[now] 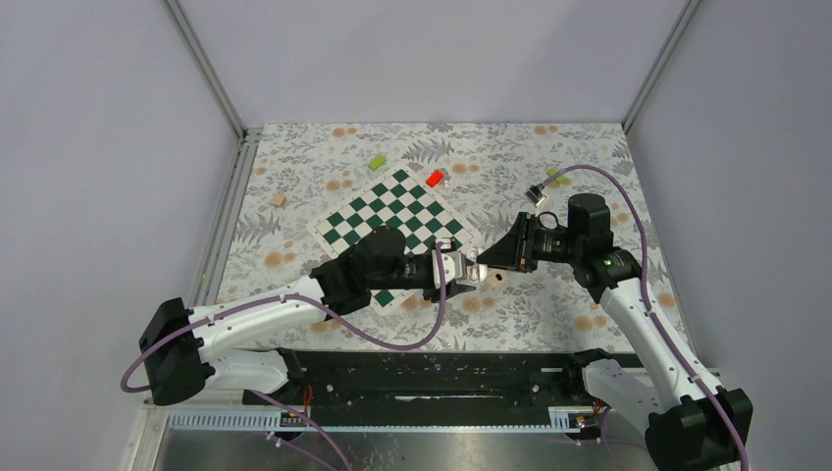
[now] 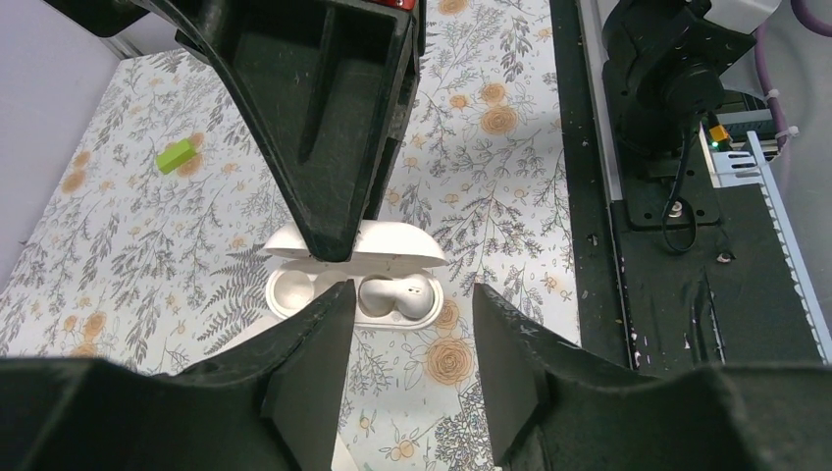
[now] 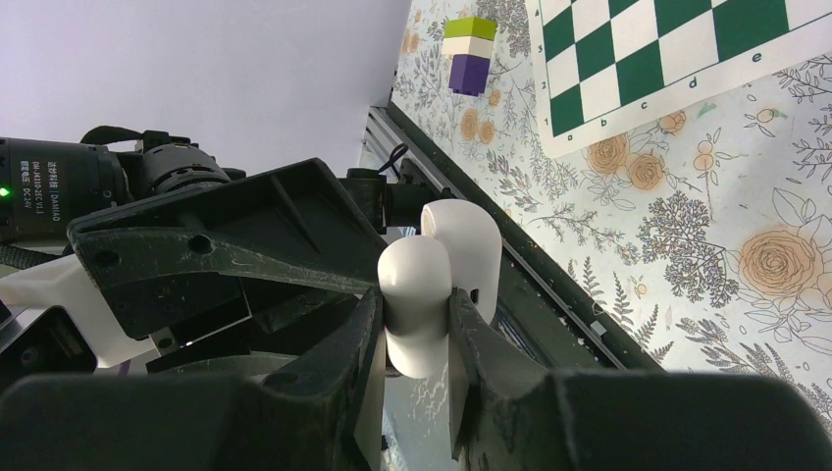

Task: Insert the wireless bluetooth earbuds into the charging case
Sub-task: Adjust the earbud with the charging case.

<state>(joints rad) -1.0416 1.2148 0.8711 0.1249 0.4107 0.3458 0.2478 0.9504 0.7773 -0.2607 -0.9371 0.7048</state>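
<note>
**One bud in, one cup bare**

My right pincer (image 3: 417,314) is clamped on the open charging case (image 3: 461,245). My left pincer (image 2: 412,299) points at the case with its fingers apart, and I see nothing between them.

I think I am about halfway. One earbud (image 2: 397,294) sits in the case, and the cup (image 2: 292,291) beside it is bare. I cannot find the other earbud in any view. Next I need to get it, line it up over the bare cup and press it in softly, while the right pincer holds the case steady.

The left wrist view shows the inside of the case. The right wrist view shows only its smooth outside, but it shows the grip. From the top, the two pincers hide most of the case.
</note>
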